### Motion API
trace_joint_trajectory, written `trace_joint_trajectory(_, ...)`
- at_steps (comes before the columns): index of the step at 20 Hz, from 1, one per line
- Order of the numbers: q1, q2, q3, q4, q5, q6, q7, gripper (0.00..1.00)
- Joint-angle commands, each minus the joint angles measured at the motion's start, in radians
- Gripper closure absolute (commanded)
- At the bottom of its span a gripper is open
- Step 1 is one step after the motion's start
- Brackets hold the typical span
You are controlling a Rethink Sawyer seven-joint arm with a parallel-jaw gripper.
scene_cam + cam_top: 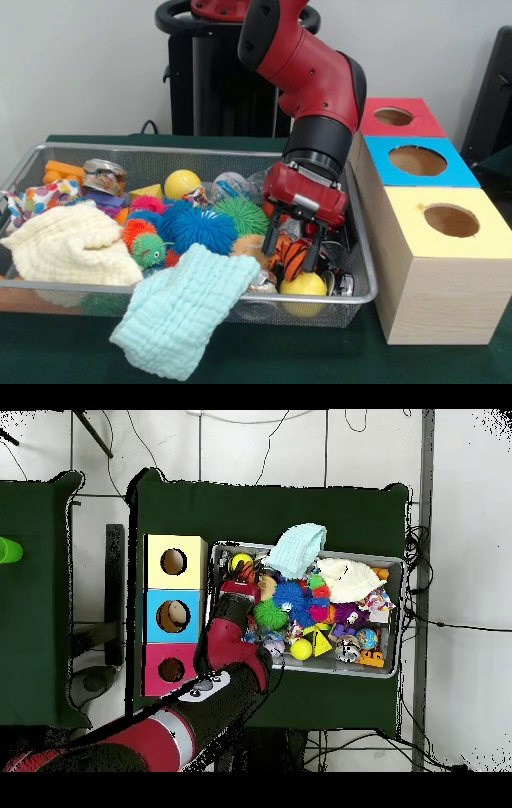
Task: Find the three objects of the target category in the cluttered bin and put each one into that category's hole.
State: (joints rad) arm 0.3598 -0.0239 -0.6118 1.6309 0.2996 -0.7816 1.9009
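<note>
A wire mesh bin [362,264] holds mixed clutter. My gripper [296,245] reaches down into its right end, open, with a black finger on either side of an orange toy with black stripes [294,261]. A yellow ball [302,285] lies just in front of that toy, and a second yellow ball [182,183] sits at the back. Green [242,214] and blue [200,228] spiky balls fill the middle. From overhead, the gripper [238,591] is over the bin's [395,669] end nearest the boxes. Whether the fingers touch the toy is unclear.
Three boxes with round holes stand beside the bin: red [416,124], blue [456,172], yellow [488,240]. A mint cloth [188,308] hangs over the bin's front rim. A cream cloth [68,248] covers the left end. Tins and small toys lie around the gripper.
</note>
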Motion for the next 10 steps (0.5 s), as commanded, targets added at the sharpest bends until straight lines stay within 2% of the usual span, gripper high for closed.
trace_joint_trajectory(1, -0.016, 0.045, 0.135, 0.02, 0.019, -0.07, 0.202, 0.0)
trace_joint_trajectory(10, -0.024, 0.039, 0.141, 0.027, 0.0, -0.072, 0.212, 0.0)
